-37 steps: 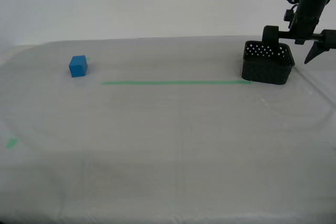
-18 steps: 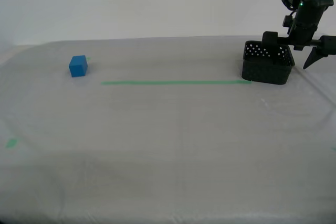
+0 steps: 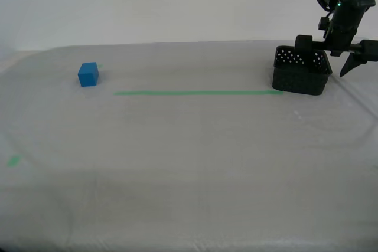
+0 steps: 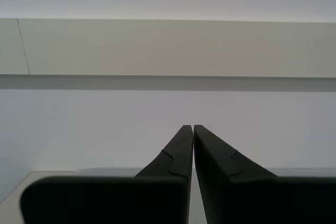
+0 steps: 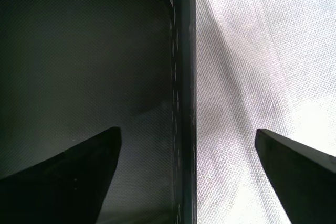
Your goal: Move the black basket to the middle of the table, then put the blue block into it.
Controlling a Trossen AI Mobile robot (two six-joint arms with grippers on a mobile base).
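Note:
The black basket (image 3: 300, 74) stands on the table (image 3: 195, 146) at the exterior view's far right, at the end of the green tape line (image 3: 198, 92). My first gripper (image 3: 328, 56) is open and straddles the basket's right-hand wall. In the first wrist view that wall (image 5: 184, 77) runs between the two spread fingers of my first gripper (image 5: 187, 132), one finger inside the basket and one outside. The blue block (image 3: 88, 74) sits far off at the exterior view's left. My second gripper (image 4: 193, 127) is shut, empty, and faces a pale wall.
A small green tape bit (image 3: 13, 160) lies near the table's left front. A white wall (image 3: 177, 10) runs behind the table. A crease in the table's cloth runs close beside the basket.
My first gripper has come down a little over the basket's wall, then held still. The basket and the blue block have not moved.

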